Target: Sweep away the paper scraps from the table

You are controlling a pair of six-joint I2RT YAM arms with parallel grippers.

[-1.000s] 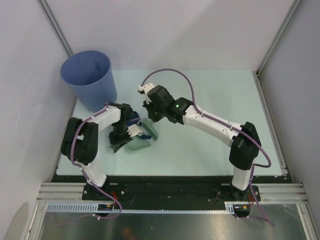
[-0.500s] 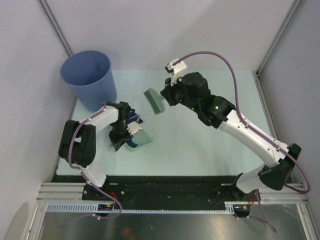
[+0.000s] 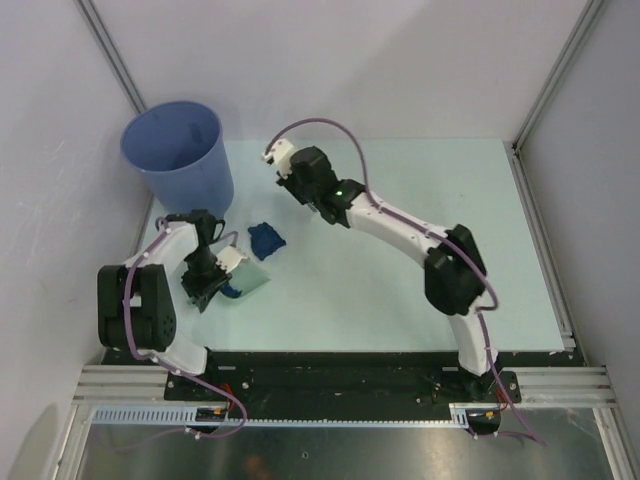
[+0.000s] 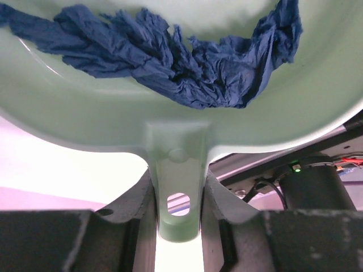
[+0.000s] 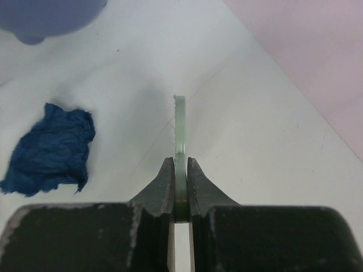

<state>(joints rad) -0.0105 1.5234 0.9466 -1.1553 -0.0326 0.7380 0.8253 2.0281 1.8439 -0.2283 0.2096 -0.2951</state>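
A mint-green dustpan fills the left wrist view, and a crumpled dark blue paper scrap lies in its tray. My left gripper is shut on the dustpan's handle. From above, the dustpan is at the table's front left, with the left gripper beside it. A second dark blue paper scrap lies loose on the table just beyond the pan. My right gripper hangs behind that scrap, shut on the thin mint-green brush, which I see edge-on.
A tall blue bucket stands at the table's back left corner, close to both grippers. White walls and metal corner rails enclose the table. The right arm's forearm reaches across the middle.
The right arm swung the brush away from the dustpan, out to the back, then to a spot near the bucket. The left arm drew the dustpan left. A blue scrap now lies apart on the table.
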